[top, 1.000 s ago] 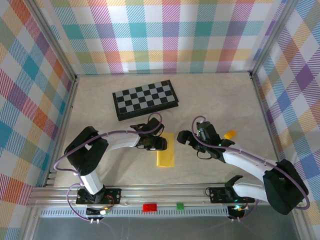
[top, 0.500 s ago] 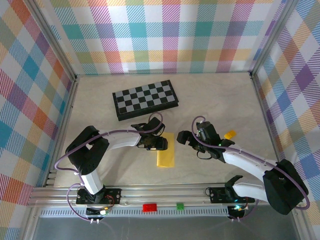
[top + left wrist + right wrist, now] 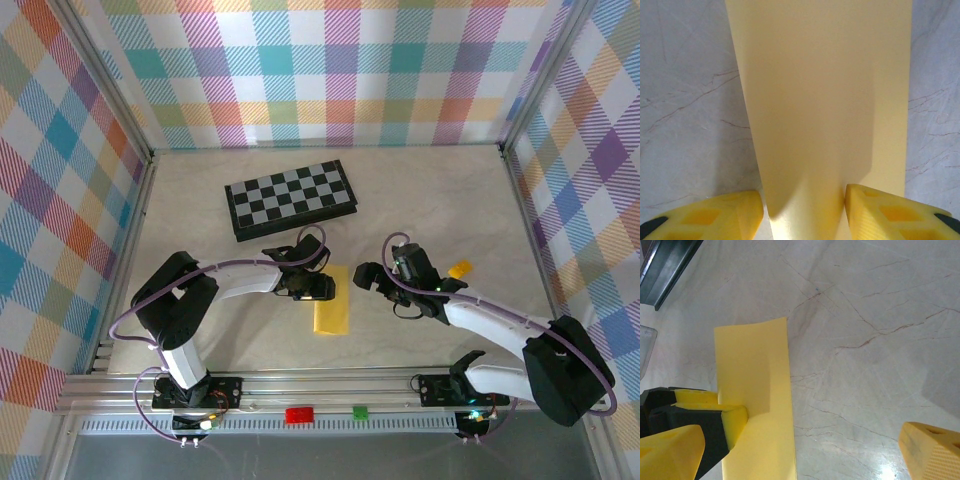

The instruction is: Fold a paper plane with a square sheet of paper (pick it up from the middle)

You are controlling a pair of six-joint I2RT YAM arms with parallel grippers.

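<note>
The square sheet of paper (image 3: 333,308) lies on the table as a narrow yellow strip (image 3: 825,100), long side running near to far. My left gripper (image 3: 320,289) is low at the strip's left edge, near its middle. Its jaws stand apart in the left wrist view (image 3: 802,216), with the strip between them. One finger (image 3: 732,421) rests on the paper (image 3: 752,370). To the right of the strip my right gripper (image 3: 364,276) hangs wide open over bare table (image 3: 802,455), holding nothing. A paper plane is out of view.
A black-and-grey chessboard (image 3: 291,197) lies behind the paper. A small orange-yellow block (image 3: 459,269) sits just behind the right arm. Checked walls close in the left, back and right sides. A metal rail (image 3: 300,385) runs along the near edge.
</note>
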